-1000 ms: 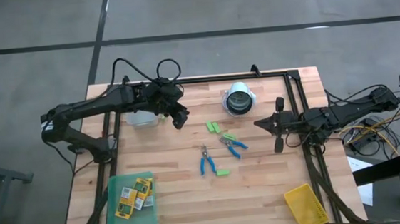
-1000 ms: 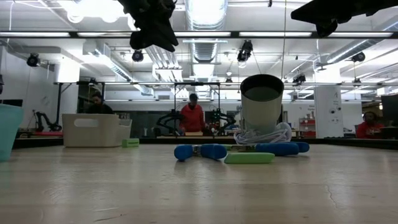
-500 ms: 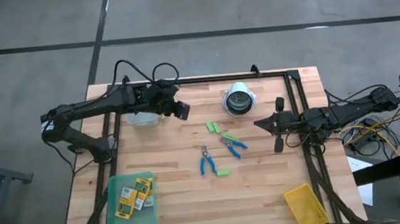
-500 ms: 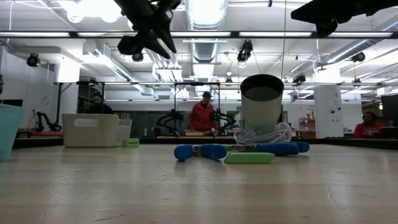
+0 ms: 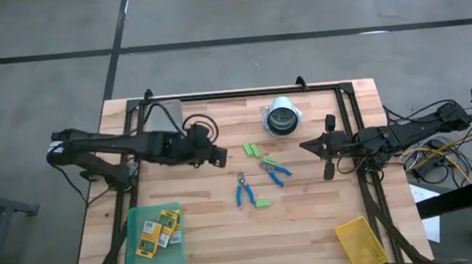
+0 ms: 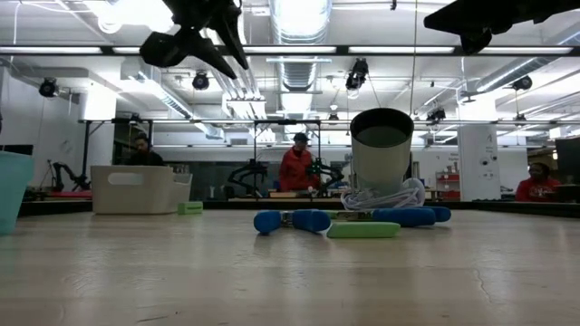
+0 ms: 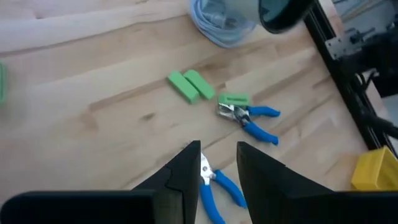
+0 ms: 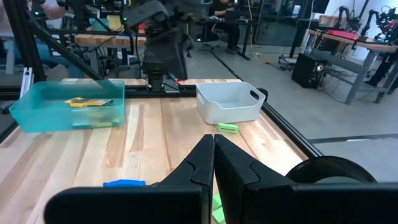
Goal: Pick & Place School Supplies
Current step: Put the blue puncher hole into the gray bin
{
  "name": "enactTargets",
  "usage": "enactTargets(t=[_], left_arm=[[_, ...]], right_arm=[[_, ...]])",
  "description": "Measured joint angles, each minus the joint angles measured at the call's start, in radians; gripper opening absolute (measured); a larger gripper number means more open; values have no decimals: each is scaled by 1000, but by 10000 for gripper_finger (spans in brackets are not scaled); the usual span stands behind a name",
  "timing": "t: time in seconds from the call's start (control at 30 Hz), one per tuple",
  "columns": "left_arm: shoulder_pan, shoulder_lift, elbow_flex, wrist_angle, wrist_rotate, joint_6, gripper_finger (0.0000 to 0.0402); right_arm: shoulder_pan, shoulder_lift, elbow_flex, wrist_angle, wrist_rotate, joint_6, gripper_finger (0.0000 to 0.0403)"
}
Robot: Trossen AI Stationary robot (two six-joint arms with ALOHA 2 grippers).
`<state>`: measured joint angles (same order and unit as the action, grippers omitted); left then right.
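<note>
Two blue-handled pliers lie flat mid-table, with light-green eraser blocks flat beside them. Yellow-and-green crayon boxes lie in the green tray at the near left. My left gripper hangs open above the bare wood left of the erasers. In its wrist view the left gripper has nothing between its fingers, and one pair of pliers shows below the gap. My right gripper waits shut at the right, clear of everything.
A white bin stands at the far left, with another green block on the wood beside it. A cup on coiled cable sits at the far middle. A yellow bin is at the near right corner. A black frame borders the table.
My left gripper has swung from beside the white bin toward the table's near edge, sinking a little and rolling about its own axis. It now hangs over the wood left of the erasers. Its finger gap looks unchanged. Nothing on the table has moved.
</note>
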<state>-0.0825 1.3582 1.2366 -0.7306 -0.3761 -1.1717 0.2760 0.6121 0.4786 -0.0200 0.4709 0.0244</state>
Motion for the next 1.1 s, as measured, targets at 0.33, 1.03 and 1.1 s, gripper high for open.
enactTargets(t=[0.33, 1.03, 1.1], left_arm=[[-133, 10, 0, 41, 1, -98, 108], [-225, 146, -119, 91, 139, -424, 111], [-219, 191, -111, 105, 169, -447, 122]], right_arm=[[0, 0, 0, -1, 0, -1, 8], [0, 0, 0, -2, 0, 0, 8], [0, 0, 0, -2, 0, 0, 8]])
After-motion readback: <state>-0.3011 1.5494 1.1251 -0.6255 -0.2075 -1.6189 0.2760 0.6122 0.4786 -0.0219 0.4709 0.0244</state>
